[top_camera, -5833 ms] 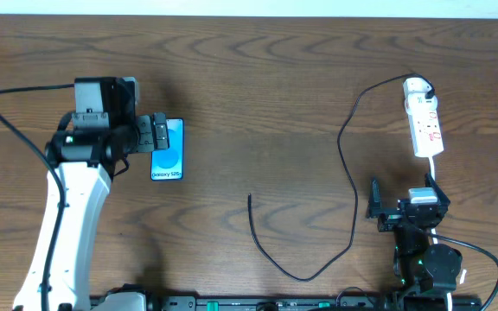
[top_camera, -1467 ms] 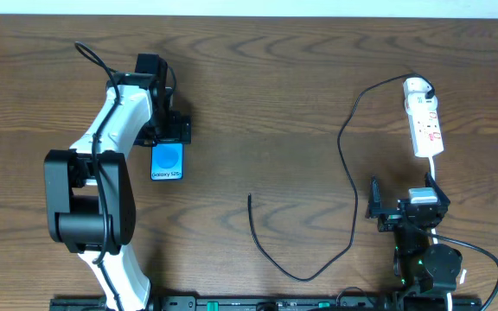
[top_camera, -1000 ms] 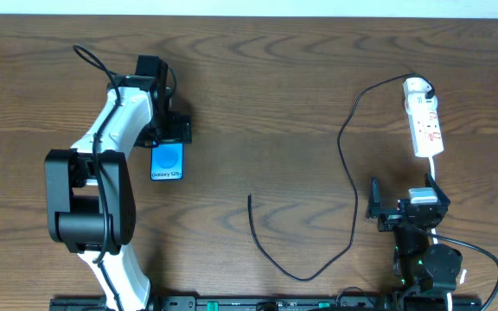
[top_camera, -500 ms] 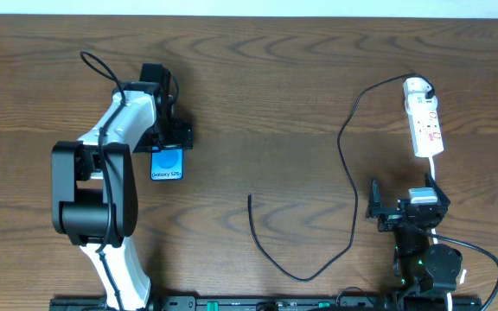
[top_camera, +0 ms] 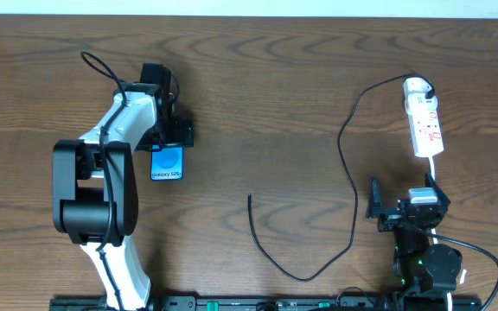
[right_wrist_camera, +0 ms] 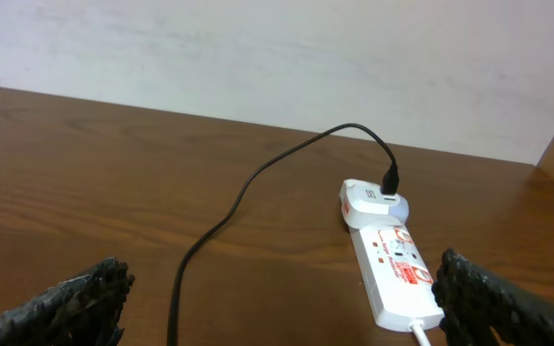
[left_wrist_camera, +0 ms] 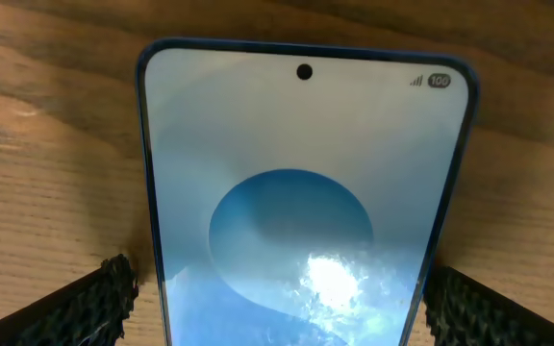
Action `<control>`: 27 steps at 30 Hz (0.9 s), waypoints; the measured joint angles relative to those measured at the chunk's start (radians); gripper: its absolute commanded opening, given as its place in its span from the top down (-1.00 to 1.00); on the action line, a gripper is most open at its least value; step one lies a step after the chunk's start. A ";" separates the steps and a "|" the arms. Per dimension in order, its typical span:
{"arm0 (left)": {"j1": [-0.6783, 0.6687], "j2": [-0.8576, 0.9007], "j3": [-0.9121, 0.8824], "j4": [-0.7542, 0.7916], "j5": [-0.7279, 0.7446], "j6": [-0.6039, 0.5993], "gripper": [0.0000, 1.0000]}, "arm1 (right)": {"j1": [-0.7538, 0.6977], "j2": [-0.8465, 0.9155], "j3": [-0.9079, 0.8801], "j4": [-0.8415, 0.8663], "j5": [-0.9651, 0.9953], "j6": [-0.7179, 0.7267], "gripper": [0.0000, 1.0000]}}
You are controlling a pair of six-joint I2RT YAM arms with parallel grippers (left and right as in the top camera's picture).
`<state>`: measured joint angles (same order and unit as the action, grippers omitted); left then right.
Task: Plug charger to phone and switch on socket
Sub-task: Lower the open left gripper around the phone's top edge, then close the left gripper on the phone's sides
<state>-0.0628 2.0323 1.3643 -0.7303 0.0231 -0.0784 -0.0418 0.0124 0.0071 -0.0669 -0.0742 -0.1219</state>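
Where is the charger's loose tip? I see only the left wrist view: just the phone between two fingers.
Observer: The charger has its tip lying bare on the table, well to the right of the phone, not plugged in.
Operator: And its plug end?
Observer: Seated in the rounded far end of the socket.
Operator: What about the right gripper?
Observer: The right gripper is open and empty, near the socket's cord end.
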 measured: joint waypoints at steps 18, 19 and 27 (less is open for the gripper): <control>0.000 -0.002 -0.013 0.035 0.005 0.000 -0.96 | 0.000 0.000 0.000 0.000 0.000 0.000 -0.98; 0.000 -0.002 -0.013 0.035 0.005 0.000 -0.96 | 0.000 0.000 0.000 0.000 0.000 0.000 -0.98; 0.001 -0.002 -0.015 0.036 0.008 0.000 -0.95 | 0.000 0.000 0.000 0.000 0.000 0.000 -0.99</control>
<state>-0.0616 2.0308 1.3491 -0.6941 0.0315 -0.0788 -0.0418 0.0124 0.0071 -0.0669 -0.0742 -0.1219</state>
